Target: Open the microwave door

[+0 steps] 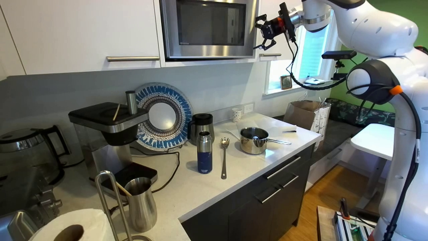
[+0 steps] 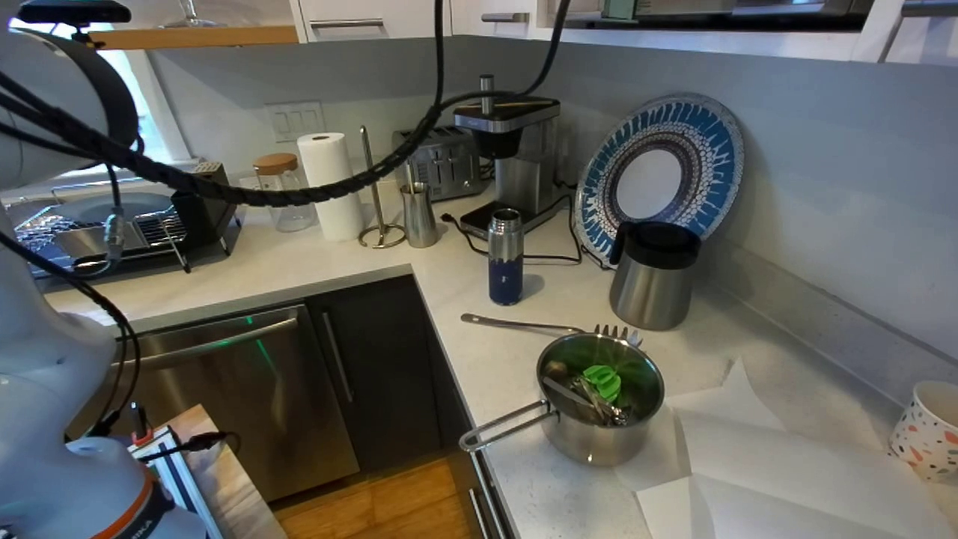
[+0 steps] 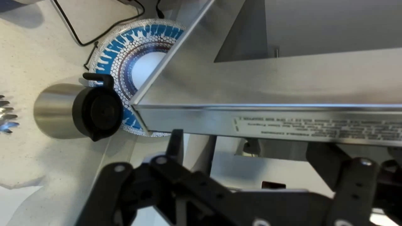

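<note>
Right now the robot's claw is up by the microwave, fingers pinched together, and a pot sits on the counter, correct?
Not quite: the wrist view shows the fingers spread apart. The claw is up by the microwave, and the pot sits on the counter.

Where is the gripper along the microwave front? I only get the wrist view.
Observer: In an exterior view, the gripper is at the right edge of the microwave. Can't tell if it touches.
Operator: What's past the opposite edge?
Observer: A white cabinet door with a bar handle low on it.
Operator: I've got tines cut off at my left border. What's beside them, out of frame?
Observer: A steel saucepan, with a bright green item inside.
</note>
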{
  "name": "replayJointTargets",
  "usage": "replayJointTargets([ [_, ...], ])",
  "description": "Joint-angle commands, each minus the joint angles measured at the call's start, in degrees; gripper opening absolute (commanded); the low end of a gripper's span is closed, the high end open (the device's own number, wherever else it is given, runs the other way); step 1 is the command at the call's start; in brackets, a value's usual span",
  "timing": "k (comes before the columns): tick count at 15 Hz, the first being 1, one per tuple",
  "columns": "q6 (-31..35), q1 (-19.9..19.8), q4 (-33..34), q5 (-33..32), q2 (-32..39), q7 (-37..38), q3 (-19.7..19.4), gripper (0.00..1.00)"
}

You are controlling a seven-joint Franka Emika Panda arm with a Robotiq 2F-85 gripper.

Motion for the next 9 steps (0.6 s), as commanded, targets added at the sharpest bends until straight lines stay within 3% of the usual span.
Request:
replayJointTargets([
  [1, -8.5, -2.4, 1.5, -0.1, -1.2, -2.5, 0.2, 1.0],
  [9, -25.8, -6.4, 4.1, 1.7, -2.3, -8.8, 0.1, 1.0],
])
